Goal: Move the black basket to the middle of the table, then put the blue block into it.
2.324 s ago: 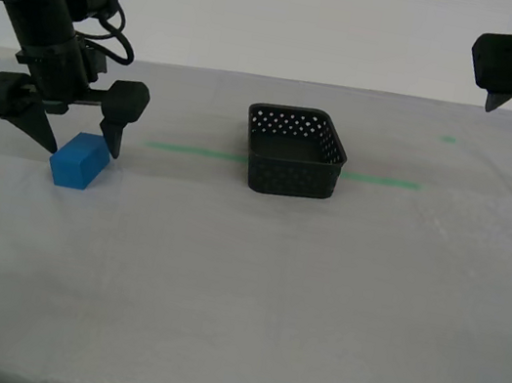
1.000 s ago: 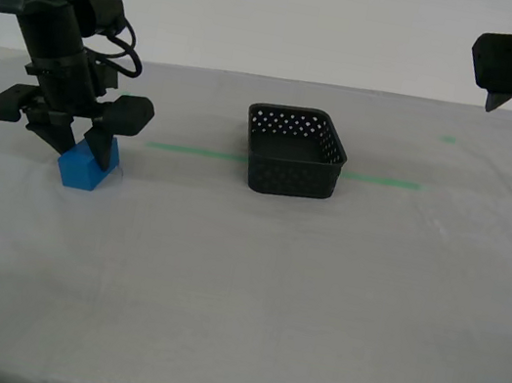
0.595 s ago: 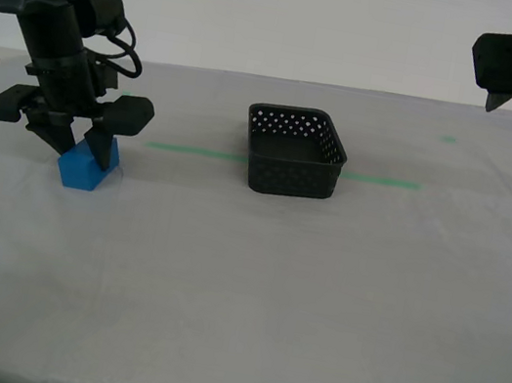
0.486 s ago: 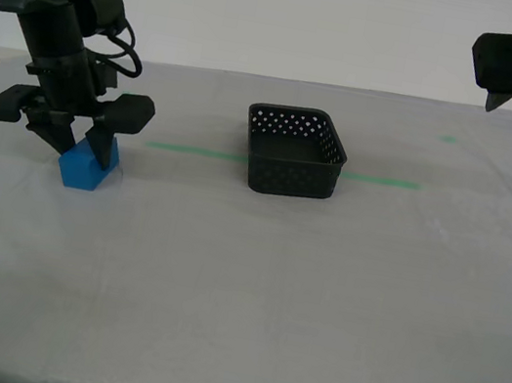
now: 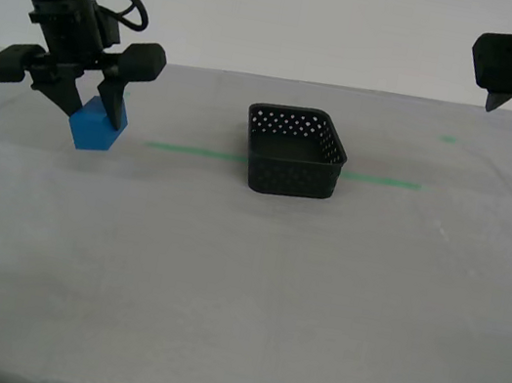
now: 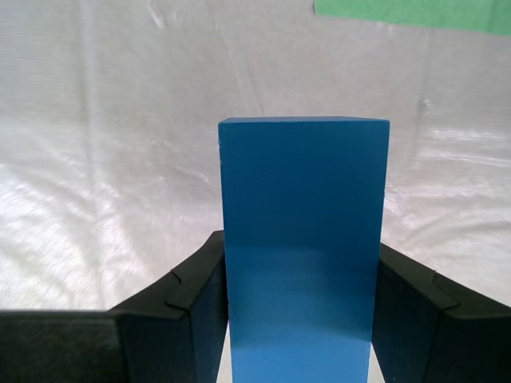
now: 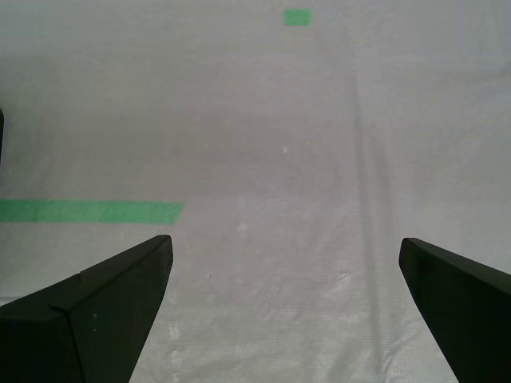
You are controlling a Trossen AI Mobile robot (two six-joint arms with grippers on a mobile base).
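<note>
Blue and matte, the blue block (image 6: 302,255) sits clamped between the fingers of the second gripper (image 5: 86,105), lifted clear of the table (image 5: 237,297). It looks light and rigid, so a grip on its flat sides should hold. Toward the exterior view's right, the black basket (image 5: 295,152) stands mid-table; the first gripper (image 7: 287,311) hangs wide and empty.

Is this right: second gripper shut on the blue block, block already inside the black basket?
Partly. My second gripper is shut on the blue block, but the block is not inside the black basket. The exterior view shows it held in the air above the table, well toward that view's left of the basket.
</note>
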